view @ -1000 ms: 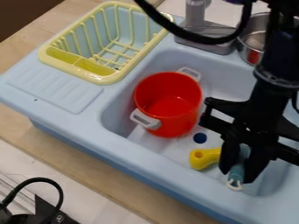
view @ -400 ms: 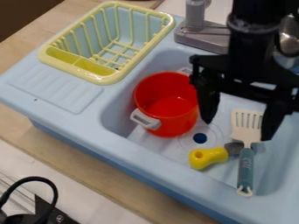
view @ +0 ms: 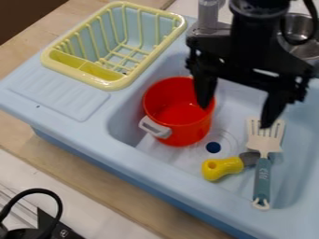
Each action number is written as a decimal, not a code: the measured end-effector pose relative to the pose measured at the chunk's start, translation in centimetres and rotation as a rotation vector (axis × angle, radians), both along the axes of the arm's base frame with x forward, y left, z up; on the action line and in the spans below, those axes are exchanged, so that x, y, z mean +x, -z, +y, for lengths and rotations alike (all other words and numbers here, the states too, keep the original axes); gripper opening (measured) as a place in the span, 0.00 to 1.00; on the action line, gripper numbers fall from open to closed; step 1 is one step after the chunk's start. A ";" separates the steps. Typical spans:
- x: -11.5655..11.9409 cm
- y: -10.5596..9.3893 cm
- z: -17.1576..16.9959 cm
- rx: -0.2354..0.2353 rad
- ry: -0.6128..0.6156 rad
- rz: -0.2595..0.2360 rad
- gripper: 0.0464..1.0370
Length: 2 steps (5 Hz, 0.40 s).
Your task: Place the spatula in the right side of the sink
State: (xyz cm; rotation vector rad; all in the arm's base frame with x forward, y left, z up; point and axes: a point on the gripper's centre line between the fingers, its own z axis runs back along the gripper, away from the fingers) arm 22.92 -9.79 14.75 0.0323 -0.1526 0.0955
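The black gripper (view: 235, 116) hangs over the sink, its fingers spread wide with nothing between them. One finger overlaps the red pot's right side in the view, the other stands just above the spatula's head. The spatula (view: 263, 171), with a white slotted head and a teal handle, lies in the right part of the sink (view: 293, 154). Its head points toward the back and its handle toward the front edge. The gripper is apart from the handle.
A red pot (view: 177, 112) stands in the sink's left part. A yellow-handled tool (view: 223, 168) lies against the spatula's left side. Behind are the grey faucet (view: 208, 18) and a metal pot (view: 299, 35); a yellow dish rack (view: 115, 44) sits at the upper left.
The gripper was at the spatula's handle a second ago. It has opened wide and moved up and back, and the spatula now lies uncovered in the sink.
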 end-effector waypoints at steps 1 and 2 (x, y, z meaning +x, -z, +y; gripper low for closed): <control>0.5 0.2 1.1 -0.005 -0.013 -0.026 0.97; 2.2 0.8 2.7 -0.003 -0.039 -0.066 0.97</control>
